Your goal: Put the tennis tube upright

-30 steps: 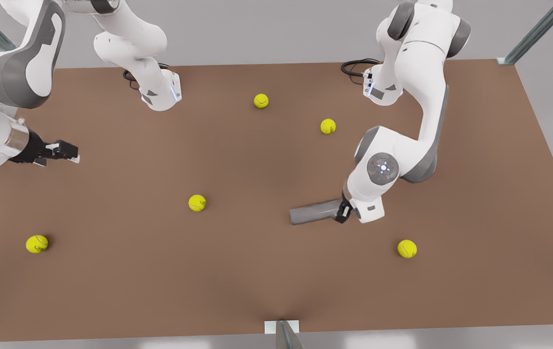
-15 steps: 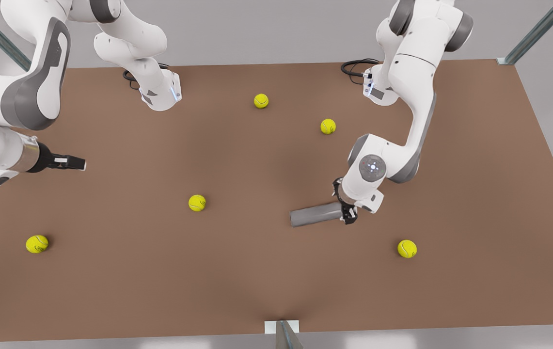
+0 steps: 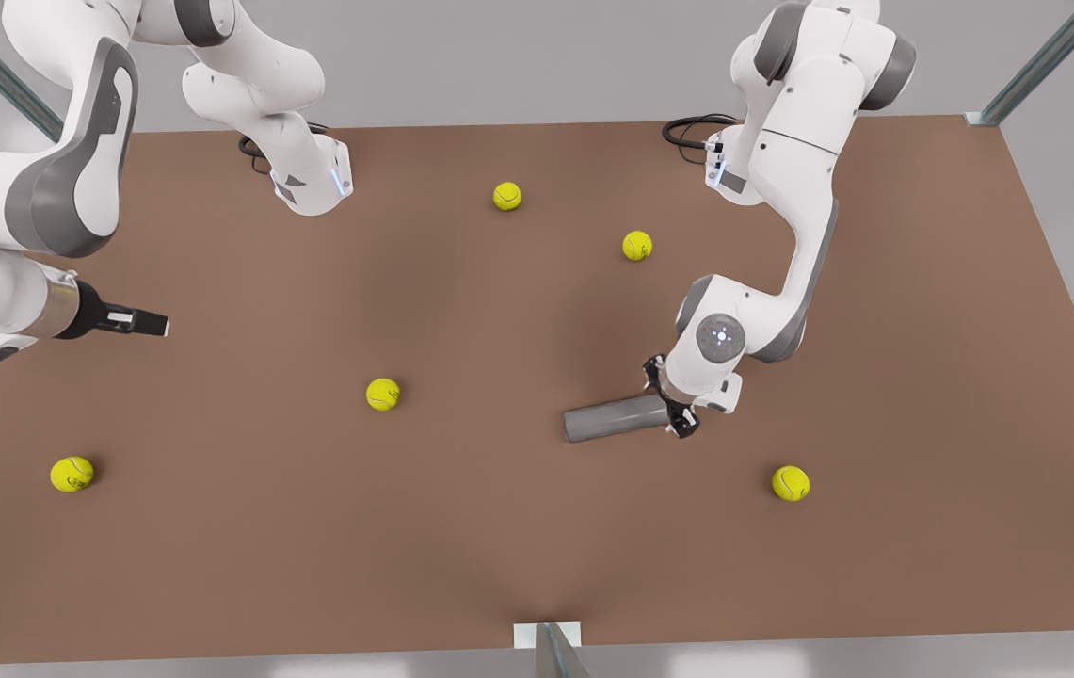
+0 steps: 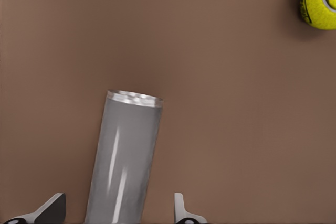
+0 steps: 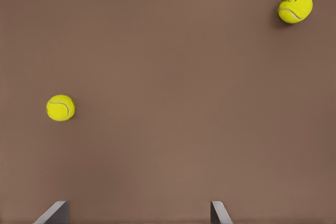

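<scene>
Seemingly light, rigid, slick: tennis tube [image 3: 614, 418] lies flat, lower centre-right; left gripper [image 3: 673, 409] straddles its end, jaws spread, ungripped. Right gripper [image 3: 149, 325] waits at left edge, jaws apart, empty.

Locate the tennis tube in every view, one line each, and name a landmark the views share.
Front view: tube lying flat, right of centre, its right end between the left hand's open fingers.
Left wrist view: tube between the two fingertips, rim pointing away.
Right wrist view: no tube; two balls on the table.
Shared landmark: the brown table.
</scene>
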### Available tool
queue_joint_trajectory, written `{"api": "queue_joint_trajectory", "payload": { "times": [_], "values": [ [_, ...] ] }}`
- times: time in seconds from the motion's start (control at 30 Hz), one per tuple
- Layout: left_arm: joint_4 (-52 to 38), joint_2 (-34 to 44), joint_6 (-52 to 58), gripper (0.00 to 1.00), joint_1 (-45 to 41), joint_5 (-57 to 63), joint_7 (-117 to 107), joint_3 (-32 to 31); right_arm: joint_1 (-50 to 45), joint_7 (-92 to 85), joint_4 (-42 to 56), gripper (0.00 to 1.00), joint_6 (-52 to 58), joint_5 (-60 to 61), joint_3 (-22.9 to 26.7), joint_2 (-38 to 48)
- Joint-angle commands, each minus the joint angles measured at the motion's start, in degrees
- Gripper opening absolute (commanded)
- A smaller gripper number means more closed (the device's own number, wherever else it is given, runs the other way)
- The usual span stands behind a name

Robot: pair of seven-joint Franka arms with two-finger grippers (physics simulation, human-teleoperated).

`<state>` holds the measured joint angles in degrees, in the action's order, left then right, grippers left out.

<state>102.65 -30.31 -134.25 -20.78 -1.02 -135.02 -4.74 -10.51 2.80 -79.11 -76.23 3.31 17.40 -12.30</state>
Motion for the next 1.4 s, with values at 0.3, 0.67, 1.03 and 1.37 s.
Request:
{"api": "queue_joint_trajectory", "payload": {
  "times": [0.3,0.67,1.03,1.37],
  "values": [
    [-0.08,-3.87,2.5,1.0,1.36,-0.56,6.26,0.09,-0.04,2.73,-0.16,1.0,-0.23,0.2,0.09,0.0],
    [-0.61,-7.48,0.04,1.0,0.92,-1.17,6.18,-0.53,-0.12,2.73,-0.16,1.0,-1.02,0.38,0.09,-0.18],
    [-0.61,-9.41,-2.07,0.77,0.65,-1.61,6.18,-0.53,-0.39,2.73,-0.08,1.0,-1.11,0.47,0.09,-0.44],
    [-2.54,-6.43,6.62,0.75,0.57,-1.44,8.72,-0.44,-0.48,2.73,0.01,1.0,-1.11,0.56,0.09,-0.62]
  ]
}}
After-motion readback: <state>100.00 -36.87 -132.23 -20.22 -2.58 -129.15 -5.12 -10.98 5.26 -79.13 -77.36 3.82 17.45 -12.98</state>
